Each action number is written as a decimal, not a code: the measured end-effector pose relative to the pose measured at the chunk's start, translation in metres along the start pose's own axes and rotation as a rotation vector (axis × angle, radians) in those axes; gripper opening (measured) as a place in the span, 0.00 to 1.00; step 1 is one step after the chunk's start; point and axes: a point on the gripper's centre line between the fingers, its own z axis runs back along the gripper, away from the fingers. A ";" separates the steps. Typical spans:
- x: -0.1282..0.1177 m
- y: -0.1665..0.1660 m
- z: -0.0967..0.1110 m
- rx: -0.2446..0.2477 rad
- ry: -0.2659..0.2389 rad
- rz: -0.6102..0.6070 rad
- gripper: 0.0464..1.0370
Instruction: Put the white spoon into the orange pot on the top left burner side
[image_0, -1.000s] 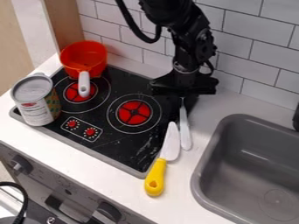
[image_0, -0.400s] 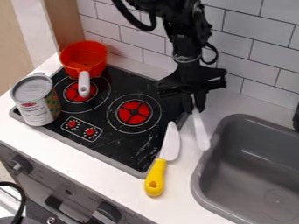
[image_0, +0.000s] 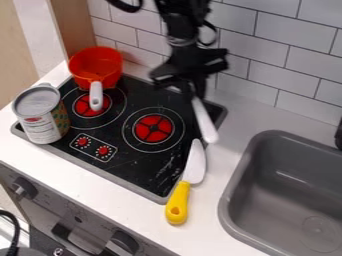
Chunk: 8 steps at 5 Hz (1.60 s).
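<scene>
My black two-finger gripper (image_0: 193, 95) hangs in the upper middle of the frame, above the back right part of the black toy stove top (image_0: 137, 167). It is closed down on the upper end of the long white spoon (image_0: 205, 121), with only that end's thickness between my fingertips. The spoon slants down and to the right from my grip, its rounded lower end by the stove's right edge, near the tip of the knife (image_0: 195, 167) with a whitish blade and yellow handle. I cannot tell whether that lower end touches anything. The end in my grip is mostly hidden.

The orange pot (image_0: 81, 77) with a pale grey handle stands upright in the upper left, at the back of the left red burner (image_0: 83, 106), its handle pointing toward the front over that burner. My spoon is well apart from it, outside the pot.

The knife lies in the lower middle, across the stove's right edge, its handle on the white counter (image_0: 230, 122). A silver-topped can (image_0: 41, 120) with a patterned label stands at the left, near the pot. The grey sink (image_0: 294, 195) is at the lower right.
</scene>
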 end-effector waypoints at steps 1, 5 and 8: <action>0.017 0.029 0.006 0.032 0.026 0.062 0.05; 0.106 0.092 0.008 0.009 0.029 0.382 0.05; 0.116 0.088 -0.008 0.027 0.107 0.445 0.05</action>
